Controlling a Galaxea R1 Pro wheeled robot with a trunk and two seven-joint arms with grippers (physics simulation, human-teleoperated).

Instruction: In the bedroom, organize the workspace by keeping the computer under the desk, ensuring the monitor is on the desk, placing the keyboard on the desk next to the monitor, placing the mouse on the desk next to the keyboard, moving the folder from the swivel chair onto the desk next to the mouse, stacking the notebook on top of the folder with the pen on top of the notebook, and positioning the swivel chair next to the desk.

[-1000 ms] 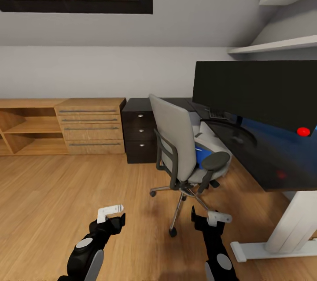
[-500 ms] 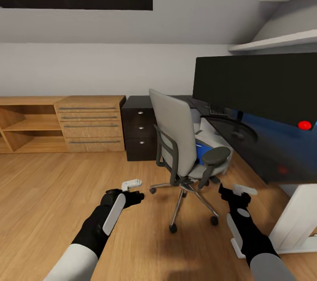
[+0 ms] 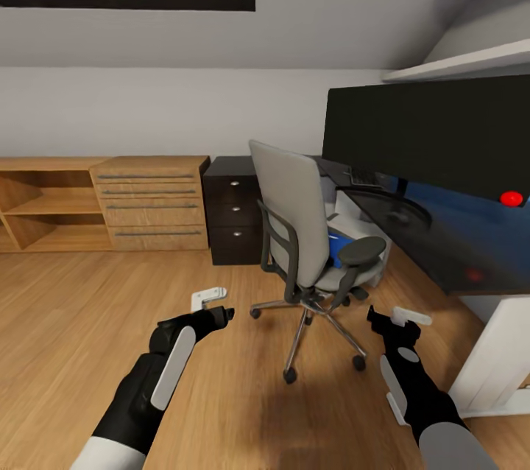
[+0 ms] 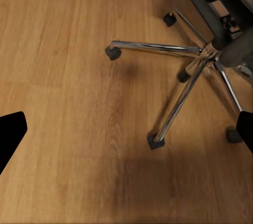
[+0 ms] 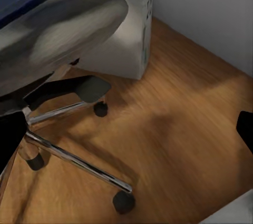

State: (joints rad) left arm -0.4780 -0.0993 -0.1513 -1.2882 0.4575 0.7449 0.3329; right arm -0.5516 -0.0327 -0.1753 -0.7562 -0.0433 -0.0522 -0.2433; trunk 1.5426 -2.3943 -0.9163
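Counting one swivel chair, one monitor, one desk, one blue folder, one computer and one keyboard. Counting also two wall shelves, one wooden bench with four drawers, and one black drawer unit showing three knobs.

Standing upright on the wooden floor just beside the desk, tall grey back turning toward the bench, seat facing the desk edge. Resting flat on that seat, the folder, partly hiding behind the armrest. Sitting on the floor under the desk, behind the chair, the grey tower. Standing on the desk, screen running lengthwise along the desktop, red dot at its near lower corner. Lying on the desk beyond the monitor's foot, the keyboard.

Hovering above the floor near the chrome base, the left gripper, fingers spread wide, holding nothing. Hanging low beside the desk's white leg, the right gripper, fingers likewise parting, touching nothing.
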